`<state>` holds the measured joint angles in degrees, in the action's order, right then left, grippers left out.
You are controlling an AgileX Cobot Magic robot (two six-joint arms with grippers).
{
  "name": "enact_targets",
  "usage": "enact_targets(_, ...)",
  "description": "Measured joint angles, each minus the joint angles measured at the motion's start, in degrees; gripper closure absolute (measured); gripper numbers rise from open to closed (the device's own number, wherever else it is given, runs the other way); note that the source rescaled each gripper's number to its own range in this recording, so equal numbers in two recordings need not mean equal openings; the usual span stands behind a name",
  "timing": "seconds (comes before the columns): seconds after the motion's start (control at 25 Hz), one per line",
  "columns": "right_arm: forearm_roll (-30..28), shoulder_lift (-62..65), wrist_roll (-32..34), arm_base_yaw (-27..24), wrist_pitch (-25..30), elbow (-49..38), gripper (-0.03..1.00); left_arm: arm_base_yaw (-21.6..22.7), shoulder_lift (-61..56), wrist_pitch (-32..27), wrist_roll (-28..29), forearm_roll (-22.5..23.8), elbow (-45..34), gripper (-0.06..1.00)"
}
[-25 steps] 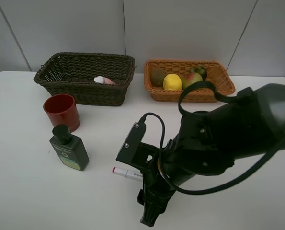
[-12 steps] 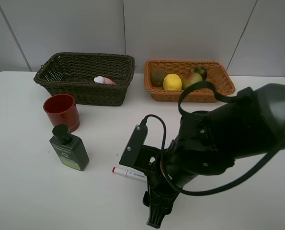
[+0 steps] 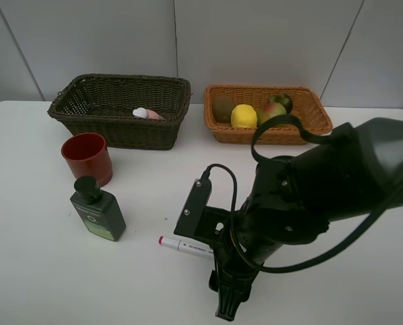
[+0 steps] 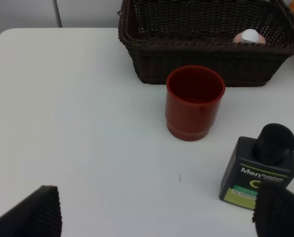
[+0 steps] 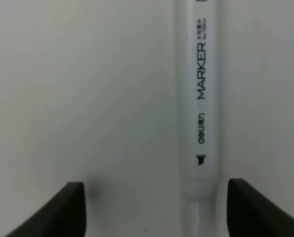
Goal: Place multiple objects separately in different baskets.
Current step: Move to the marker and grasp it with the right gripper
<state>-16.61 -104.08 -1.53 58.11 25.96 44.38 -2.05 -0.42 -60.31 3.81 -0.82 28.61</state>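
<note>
Front-left of table (image 3: 25, 284) open, wide lane. Red cup (image 3: 86, 157) + green bottle (image 3: 97, 215) close together, block left-centre. Right arm (image 3: 309, 196) fills front-right, overhangs marker (image 3: 186, 246) end. Narrow gap btwn cup & dark basket (image 3: 120, 132).

A smooth white surface (image 3: 32, 271) meets a pale grey panelled wall (image 3: 255, 40) at the back, split by thin dark seams (image 3: 175, 37). The light is even and the shadows soft.

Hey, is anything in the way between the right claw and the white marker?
Nothing visible does. The white marker lies flat on the table, directly under the open right claw, with only air between them.
</note>
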Motion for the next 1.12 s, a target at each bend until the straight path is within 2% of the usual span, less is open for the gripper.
enact_targets(0.4, 0.36, 0.0, -2.57, 0.0, 0.62, 0.0, 0.39, 0.0, 0.0, 0.0, 0.0, 0.0, 0.0, -0.06)
enact_targets(0.72, 3.42, 0.0, -2.77, 0.0, -0.62, 0.0, 0.39, 0.0, 0.0, 0.0, 0.0, 0.0, 0.0, -0.06)
enact_targets(1.12, 11.97, 0.0, -2.77, 0.0, -0.94, 0.0, 0.39, 0.0, 0.0, 0.0, 0.0, 0.0, 0.0, -0.06)
